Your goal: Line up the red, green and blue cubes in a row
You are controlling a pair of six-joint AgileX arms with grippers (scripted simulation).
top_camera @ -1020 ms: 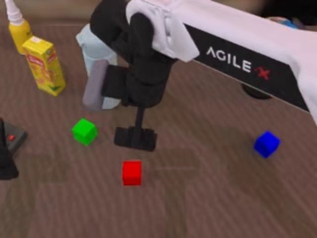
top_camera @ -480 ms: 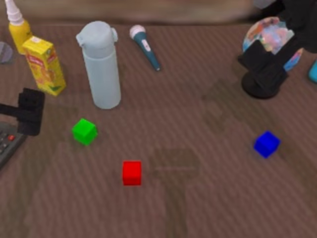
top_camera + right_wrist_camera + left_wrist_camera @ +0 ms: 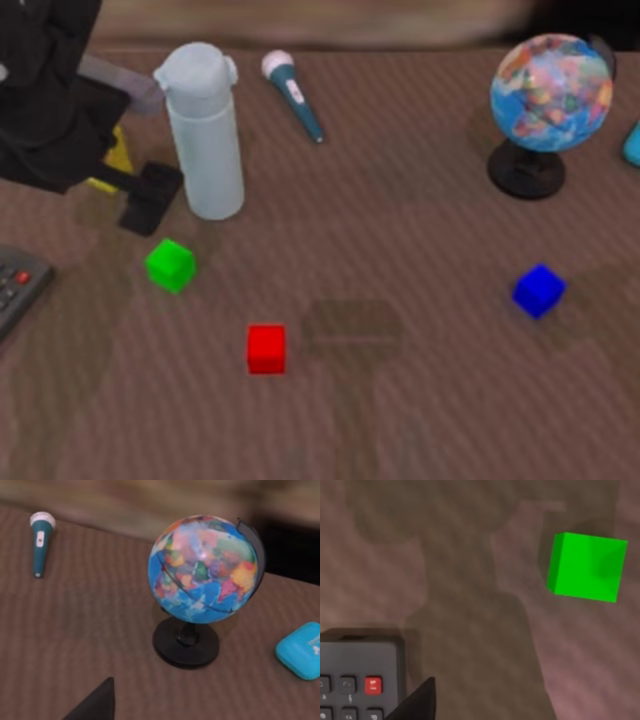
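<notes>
In the top view's upper left, the left gripper hangs beside the bottle; whether its jaws are spread or pressed together I cannot tell. The green cube lies just below it, nearest that arm. Lower centre sits the red cube; the blue cube sits right, well apart. All 3 are unaligned. The right gripper is out of that frame.

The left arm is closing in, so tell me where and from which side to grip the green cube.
Grip the green cube across two opposite flat side faces, coming straight down from above with the left gripper. It sits slightly rotated on the table, so turn the fingers to match. Its sides look clear, the pale bottle standing apart.
</notes>
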